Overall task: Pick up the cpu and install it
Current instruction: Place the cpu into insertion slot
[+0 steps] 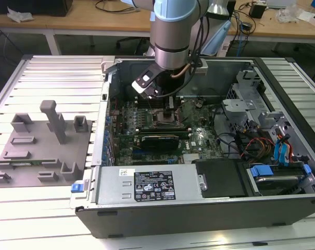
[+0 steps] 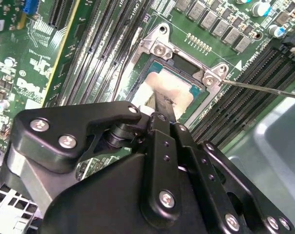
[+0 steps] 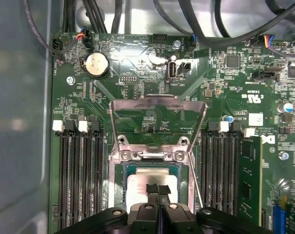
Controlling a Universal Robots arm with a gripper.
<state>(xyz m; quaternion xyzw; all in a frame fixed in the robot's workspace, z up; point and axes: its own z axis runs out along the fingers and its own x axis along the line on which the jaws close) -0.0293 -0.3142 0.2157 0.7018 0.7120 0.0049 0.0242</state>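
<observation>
I count one cpu [image 3: 135, 187], a thin flat square with a pale silver-white top and a slightly darker rim. It lies flat in the single socket [image 3: 149, 155] on the green motherboard [image 3: 225, 83], whose one metal load plate [image 3: 157, 117] stands raised. In the exterior view this spot is just above centre, inside the one open computer case [image 1: 199, 208] on the table [image 1: 53, 78]. The one end effector [image 3: 158, 189] is narrow, its two fingers pressed together with nothing between them. In both wrist views the tips sit right on the middle of the cpu's [image 2: 181, 92] top face, so the chip lies directly beneath the end effector [image 2: 165, 103]. One grey fixture plate [image 1: 42, 151] lies well apart, at the exterior view's left.
</observation>
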